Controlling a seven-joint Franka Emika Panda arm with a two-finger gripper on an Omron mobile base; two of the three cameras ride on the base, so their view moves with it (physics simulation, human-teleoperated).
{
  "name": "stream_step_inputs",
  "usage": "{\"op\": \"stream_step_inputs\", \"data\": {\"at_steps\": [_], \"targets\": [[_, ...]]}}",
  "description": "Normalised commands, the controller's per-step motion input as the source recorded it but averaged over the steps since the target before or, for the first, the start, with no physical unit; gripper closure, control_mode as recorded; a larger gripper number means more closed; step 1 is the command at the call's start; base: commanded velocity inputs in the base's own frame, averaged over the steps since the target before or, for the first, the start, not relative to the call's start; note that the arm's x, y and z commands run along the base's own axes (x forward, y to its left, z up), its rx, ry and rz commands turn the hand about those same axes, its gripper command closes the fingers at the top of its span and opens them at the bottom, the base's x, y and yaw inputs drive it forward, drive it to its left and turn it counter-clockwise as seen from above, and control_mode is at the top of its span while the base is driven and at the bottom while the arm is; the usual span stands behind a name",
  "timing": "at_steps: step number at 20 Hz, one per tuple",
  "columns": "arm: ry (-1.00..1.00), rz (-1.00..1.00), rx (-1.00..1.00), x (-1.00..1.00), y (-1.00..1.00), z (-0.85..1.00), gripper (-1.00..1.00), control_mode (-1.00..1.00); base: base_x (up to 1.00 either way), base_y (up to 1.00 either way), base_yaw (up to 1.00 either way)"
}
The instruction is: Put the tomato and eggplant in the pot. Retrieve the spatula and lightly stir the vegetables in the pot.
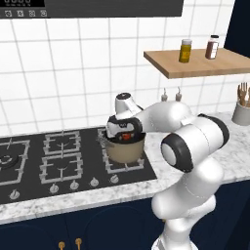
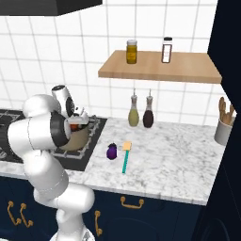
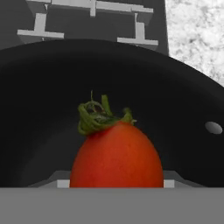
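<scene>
My gripper hangs just over the tan-gold pot on the stove's right front burner, shut on the red tomato. The hand view has the tomato with its green stem close up against the pot's dark inside; the fingertips are hidden. From the right, the tomato shows at the hand above the pot. The dark purple eggplant lies on the marble counter right of the stove. Beside it lies the green-handled spatula.
The black stove spreads left of the pot. Two bottles stand at the wall behind the counter. A grey holder of wooden utensils sits far right. A wooden shelf with two jars hangs above.
</scene>
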Motion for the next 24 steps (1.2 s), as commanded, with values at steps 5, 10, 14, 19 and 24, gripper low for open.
{"op": "stream_step_inputs", "data": {"at_steps": [5, 10, 14, 19, 24], "targets": [[0.00, 0.00, 0.00, 0.29, 0.01, -0.41, 1.00, -1.00, 0.00, 0.00, 0.00], [-0.04, 0.00, 0.00, -0.24, 0.13, -0.08, -1.00, -1.00, 0.00, 0.00, 0.00], [-0.08, 0.00, 0.00, -0.30, 0.00, 0.19, -1.00, -1.00, 0.00, 0.00, 0.00], [-0.08, 0.00, 0.00, -0.44, -0.06, 0.53, -1.00, -1.00, 0.00, 0.00, 0.00], [-0.21, -0.01, 0.07, -0.98, -0.68, 1.00, -1.00, -1.00, 0.00, 0.00, 0.00]]}}
